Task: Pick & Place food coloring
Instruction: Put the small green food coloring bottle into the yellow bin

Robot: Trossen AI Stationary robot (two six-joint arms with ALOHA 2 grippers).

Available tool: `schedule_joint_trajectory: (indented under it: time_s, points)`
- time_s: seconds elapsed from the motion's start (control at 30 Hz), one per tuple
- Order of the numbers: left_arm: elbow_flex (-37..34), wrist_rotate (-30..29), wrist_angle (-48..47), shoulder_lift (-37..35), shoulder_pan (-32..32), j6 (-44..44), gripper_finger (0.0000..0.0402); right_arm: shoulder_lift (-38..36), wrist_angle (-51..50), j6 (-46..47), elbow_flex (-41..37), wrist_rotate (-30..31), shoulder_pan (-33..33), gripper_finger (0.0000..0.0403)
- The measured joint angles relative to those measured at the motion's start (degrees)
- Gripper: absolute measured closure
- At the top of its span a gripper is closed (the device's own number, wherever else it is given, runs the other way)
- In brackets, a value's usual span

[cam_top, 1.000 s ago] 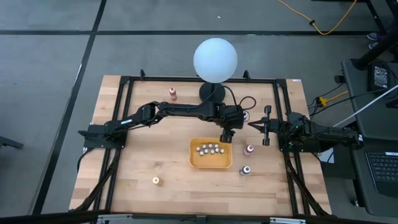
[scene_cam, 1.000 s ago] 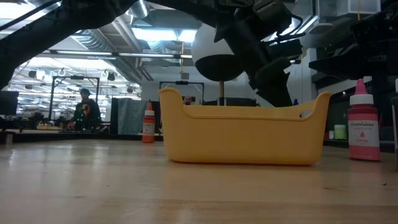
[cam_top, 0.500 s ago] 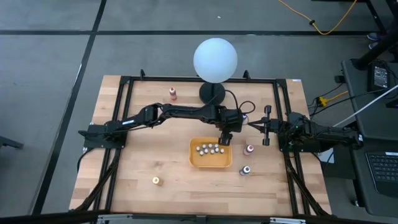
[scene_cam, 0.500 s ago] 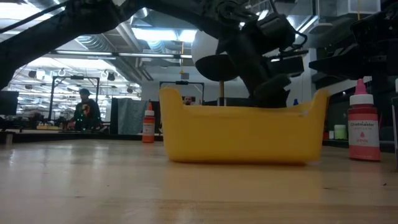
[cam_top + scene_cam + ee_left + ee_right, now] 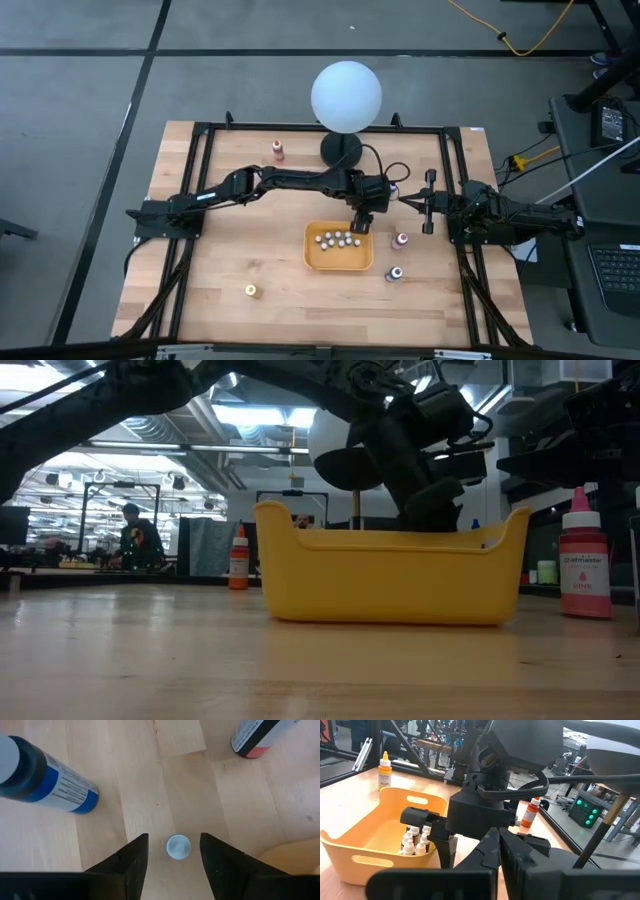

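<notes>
The red bottle (image 5: 584,565) bears a label reading "Chefmaster"

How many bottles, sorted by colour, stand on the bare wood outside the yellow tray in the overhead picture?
Orange bottle: 1
Pink bottle: 1
Blue bottle: 2
Yellow bottle: 1
Total: 5
Not counted: the pale cap inside the open left gripper, hidden from overhead.
</notes>
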Motion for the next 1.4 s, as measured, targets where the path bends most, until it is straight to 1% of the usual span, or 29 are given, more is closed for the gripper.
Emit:
schedule_joint_trajectory:
  time_s: [0.2,0.77,1.4]
  points:
    - [0.00,0.08,-0.07,0.00,0.00,0.06,0.0249,-0.01,-0.02,0.00,0.00,-0.01,0.02,0.0386]
    - [0.00,0.10,-0.06,0.00,0.00,0.13,0.0330,-0.01,-0.01,0.00,0.00,-0.01,0.00,0.0386]
    - [0.00,0.47,0.17,-0.09,0.00,0.61,0.0391,0.00,-0.02,0.00,0.00,0.00,0.02,0.0386]
